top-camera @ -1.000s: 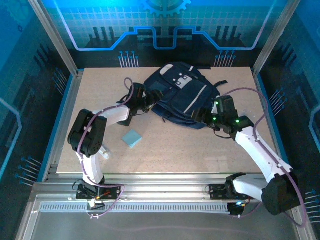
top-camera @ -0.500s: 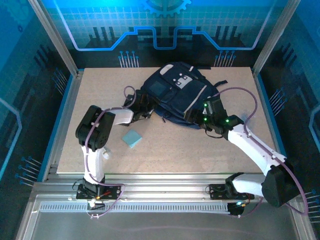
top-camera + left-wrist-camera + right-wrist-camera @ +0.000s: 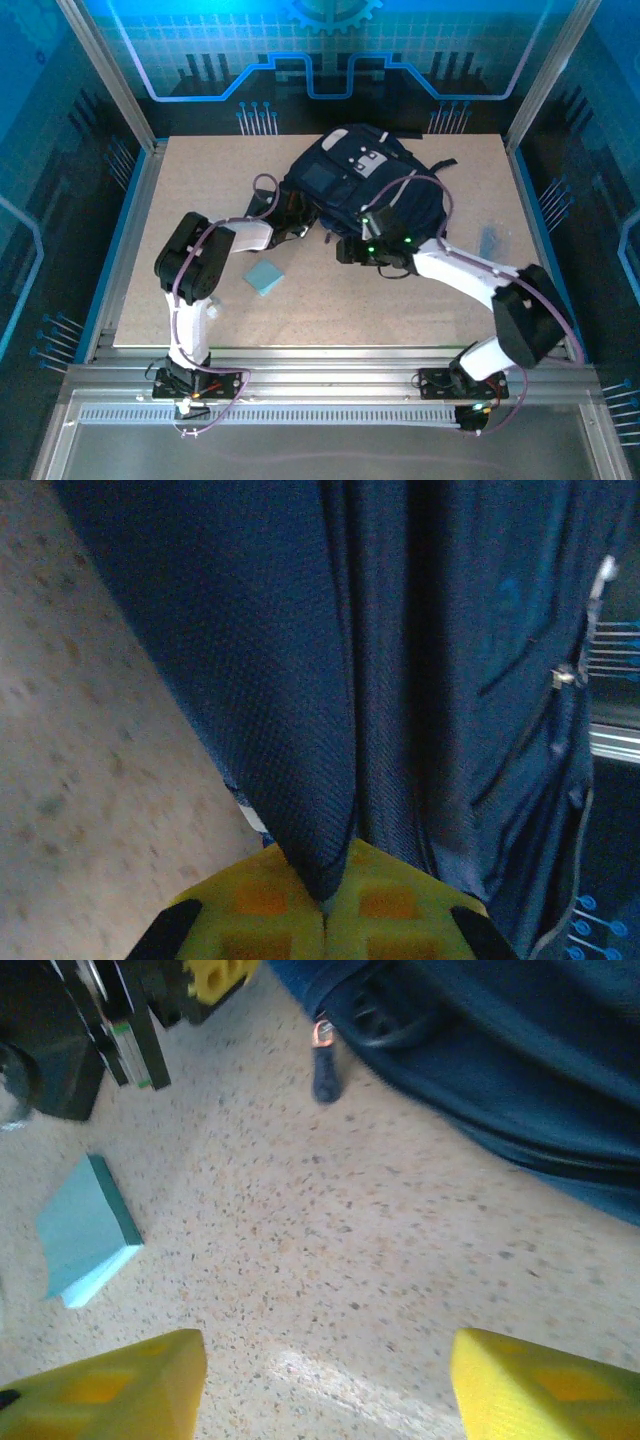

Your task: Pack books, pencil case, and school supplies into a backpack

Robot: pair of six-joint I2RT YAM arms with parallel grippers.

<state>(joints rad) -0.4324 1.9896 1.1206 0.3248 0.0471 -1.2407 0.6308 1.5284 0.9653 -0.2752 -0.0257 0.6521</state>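
The navy backpack (image 3: pixel 345 180) lies at the back middle of the table. My left gripper (image 3: pixel 300 225) is at its near-left edge, and in the left wrist view its yellow fingers (image 3: pixel 260 910) are shut on a fold of the backpack's navy fabric (image 3: pixel 300 730). My right gripper (image 3: pixel 347 250) hangs just in front of the backpack. Its fingers (image 3: pixel 110 1390) are wide open over bare table, with nothing between them. The light-blue pad (image 3: pixel 264 277) lies flat to the left (image 3: pixel 88 1228). Both books and the black pencil case are out of view.
A zip pull (image 3: pixel 325 1060) dangles from the backpack's lower edge (image 3: pixel 500 1070). My left gripper's yellow tip (image 3: pixel 215 975) and black wrist body sit at the top left of the right wrist view. A small grey-blue flat thing (image 3: pixel 488 240) lies on the table's right.
My right arm has swung left, from the backpack's right side to just in front of it. The left gripper has stayed on the backpack's edge.
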